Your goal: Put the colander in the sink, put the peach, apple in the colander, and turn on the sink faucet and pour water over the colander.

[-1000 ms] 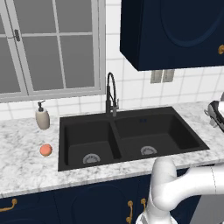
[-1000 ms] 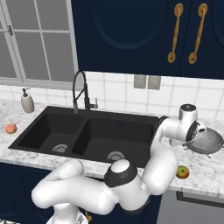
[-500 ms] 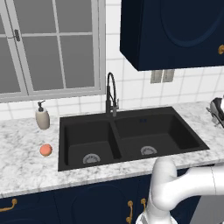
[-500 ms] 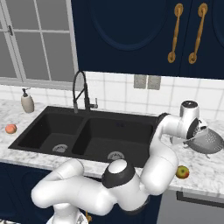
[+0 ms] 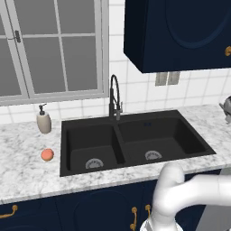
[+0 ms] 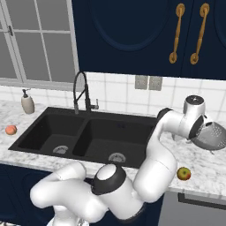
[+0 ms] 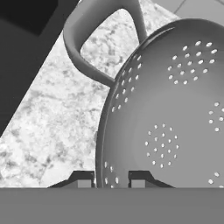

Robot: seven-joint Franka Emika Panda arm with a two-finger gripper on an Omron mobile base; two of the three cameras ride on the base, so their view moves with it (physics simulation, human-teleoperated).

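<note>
the matte black double-basin sink is the landmark, set in the white marbled surface. behind its divider stands the tall black gooseneck faucet, with no stream at its spout. past the sink's left end lie the small round orange-pink peach and, nearer the wall, the beige soap dispenser. past the sink's right end sits the silver-grey perforated metal colander, tilted with its bowl facing the arm, and in front of it, well apart, the yellow-green apple with a reddish patch.

in the hand view the colander shows clusters of small holes and a smooth loop handle over the speckled stone. the pincer has its two dark tips set narrowly on either side of the colander's rim; whether they press it i cannot tell.

since a second ago the colander has tipped further and sits slightly farther right of the sink; the peach, apple and faucet are unchanged.
</note>
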